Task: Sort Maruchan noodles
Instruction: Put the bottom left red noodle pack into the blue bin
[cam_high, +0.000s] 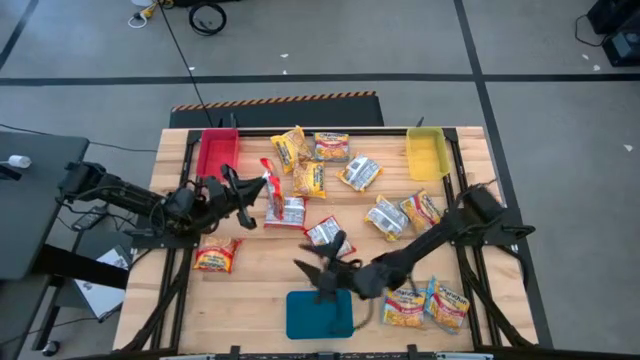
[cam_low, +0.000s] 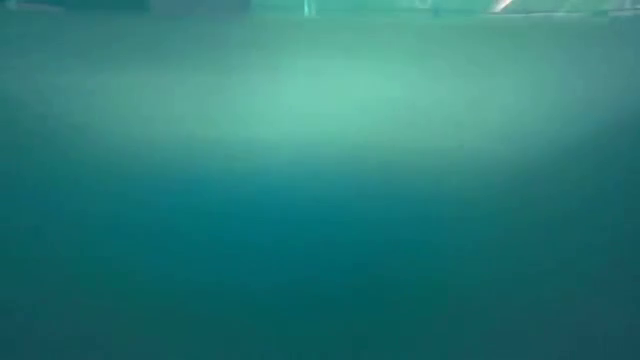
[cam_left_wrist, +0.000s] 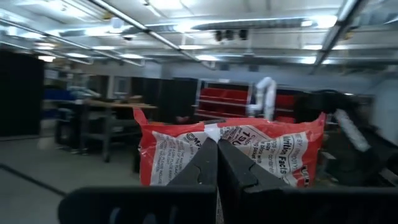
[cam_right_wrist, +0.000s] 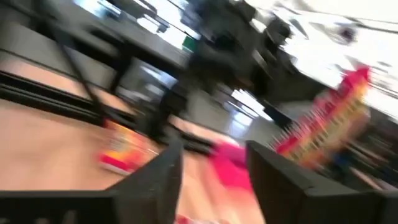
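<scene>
Sorting looks barely begun: beside the red bin (cam_high: 217, 152) the left claw (cam_high: 258, 192) pinches a red-orange noodle packet (cam_high: 271, 190) aloft, the right claw (cam_high: 322, 268) gapes empty, remaining packets (cam_high: 318, 180) litter the counter (cam_high: 260, 262).

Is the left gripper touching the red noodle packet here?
Touching. In the left wrist view the left gripper is shut on the red packet, whose upper edge is pinched between the fingertips; the high view shows it lifted near the red bin.
</scene>
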